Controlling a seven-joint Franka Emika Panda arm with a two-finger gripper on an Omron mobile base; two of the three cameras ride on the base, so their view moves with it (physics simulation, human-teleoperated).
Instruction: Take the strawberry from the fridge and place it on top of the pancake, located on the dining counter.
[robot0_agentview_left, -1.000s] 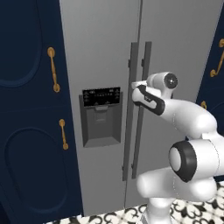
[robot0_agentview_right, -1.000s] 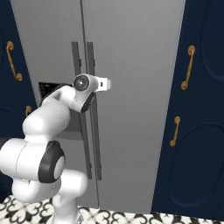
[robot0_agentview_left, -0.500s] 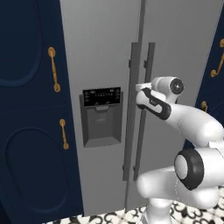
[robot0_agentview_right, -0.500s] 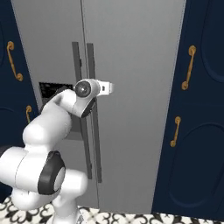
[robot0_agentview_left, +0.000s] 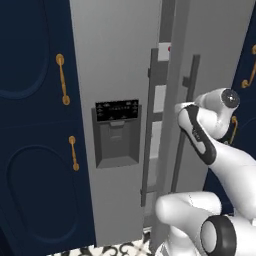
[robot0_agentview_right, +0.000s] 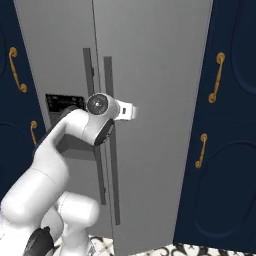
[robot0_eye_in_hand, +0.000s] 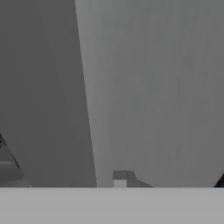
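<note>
- Grey metal: the fridge (robot0_agentview_left: 125, 65) stands between navy cabinets (robot0_agentview_left: 30, 125) with gold handles (robot0_agentview_left: 62, 79), and the arm works at its pair of long dark vertical handles (robot0_agentview_left: 149, 125).
- The right-hand door (robot0_agentview_left: 210, 60) looks cracked ajar in the left base view, where a narrow gap between the doors shows something pale inside; a small red item shows on the top shelf.
- The strawberry is judged to be inside the fridge; whether the small red item in the door gap is it cannot be made out.
- The gripper (robot0_agentview_right: 131, 112) sits at the handles at dispenser height, just to the right of the door seam in the right base view. Whether its jaws are spread or closed on a handle cannot be told.
- The hand view faces grey door panels (robot0_eye_in_hand: 148, 87) close up, with an edge running down between a darker and a lighter face.
- Step in hand, as I judge it: swinging the door wide. Pull along the door's arc, not straight back, keep the hold on the handle square, and leave room for the arm to reach in.
- The dispenser recess (robot0_agentview_left: 117, 131) on the left door holds nothing.
</note>
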